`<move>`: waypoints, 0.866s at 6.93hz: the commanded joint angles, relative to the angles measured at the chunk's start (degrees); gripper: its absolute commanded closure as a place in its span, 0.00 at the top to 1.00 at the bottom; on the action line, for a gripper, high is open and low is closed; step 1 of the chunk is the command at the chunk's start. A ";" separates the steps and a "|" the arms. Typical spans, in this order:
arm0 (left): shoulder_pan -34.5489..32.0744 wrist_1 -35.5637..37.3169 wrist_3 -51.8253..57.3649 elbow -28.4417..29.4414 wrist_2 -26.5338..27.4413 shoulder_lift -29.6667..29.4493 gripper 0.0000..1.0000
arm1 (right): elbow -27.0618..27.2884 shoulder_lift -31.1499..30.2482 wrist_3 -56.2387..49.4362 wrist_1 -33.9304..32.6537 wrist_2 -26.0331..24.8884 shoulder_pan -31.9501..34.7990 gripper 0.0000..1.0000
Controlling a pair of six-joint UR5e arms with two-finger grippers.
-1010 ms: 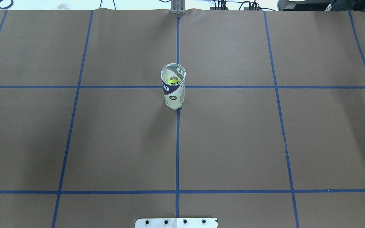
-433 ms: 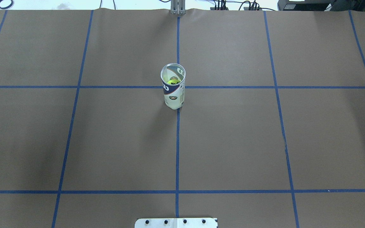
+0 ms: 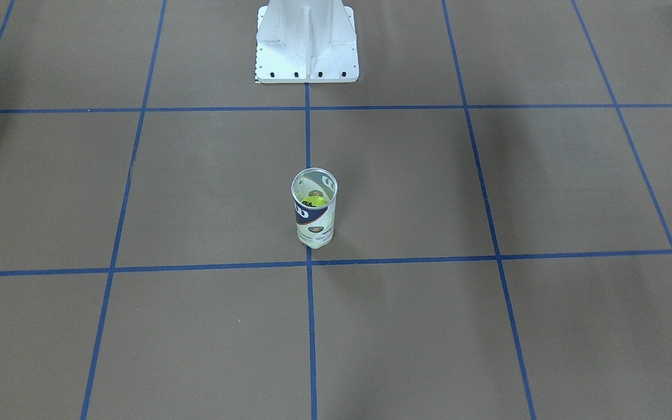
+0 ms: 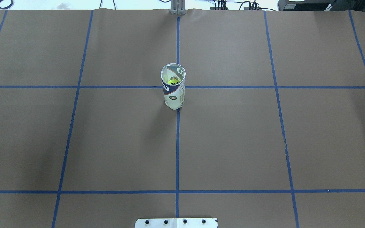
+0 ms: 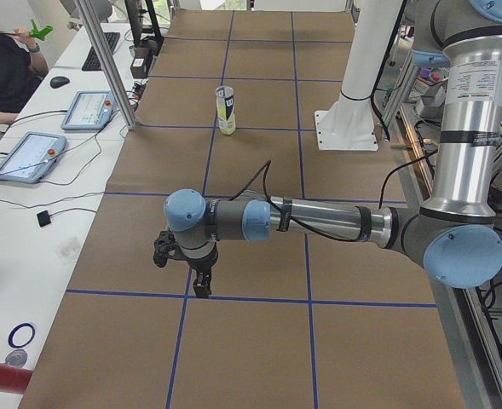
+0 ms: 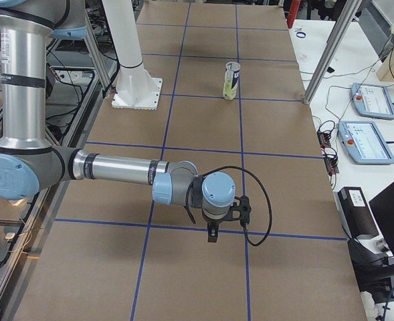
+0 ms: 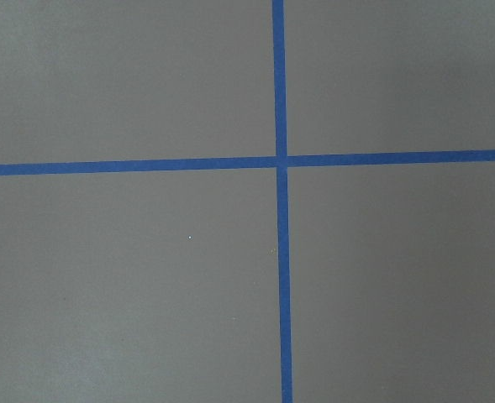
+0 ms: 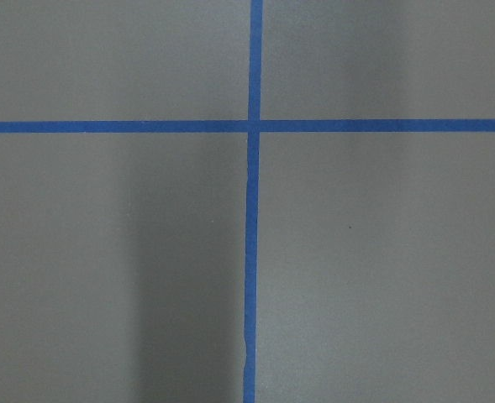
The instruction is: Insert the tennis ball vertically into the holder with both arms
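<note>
The brown paper-covered table, ruled into squares by blue tape lines, fills nearly every view. In the left side view the silver-grey left arm with light-blue joint caps stretches across mid-frame. Its black left gripper hangs low over a tape crossing at lower centre, and I can't tell whether its fingers are apart or together. The matching right arm lies likewise in the right side view, with the right gripper pointing down at lower centre, its state just as unreadable. A white fixed pedestal stands at top centre of the front view. The clear plastic cylindrical holder with a white and navy label stands upright and open-topped just above the overhead frame's centre, on the middle tape line. A yellow-green tennis ball sits inside it.
</note>
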 commanded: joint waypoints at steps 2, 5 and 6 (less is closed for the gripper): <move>-0.30 -0.01 0.06 -0.19 -0.03 -0.06 1.00 | 3.47 -0.49 0.51 -0.29 -0.44 3.19 0.99; -0.30 -0.01 -0.02 -0.98 0.06 0.12 1.00 | 5.59 -0.40 5.26 -0.29 -0.27 2.40 0.99; -0.30 -0.01 -0.02 -0.98 0.06 0.12 1.00 | 5.60 -0.40 5.17 -0.20 -0.18 2.31 0.99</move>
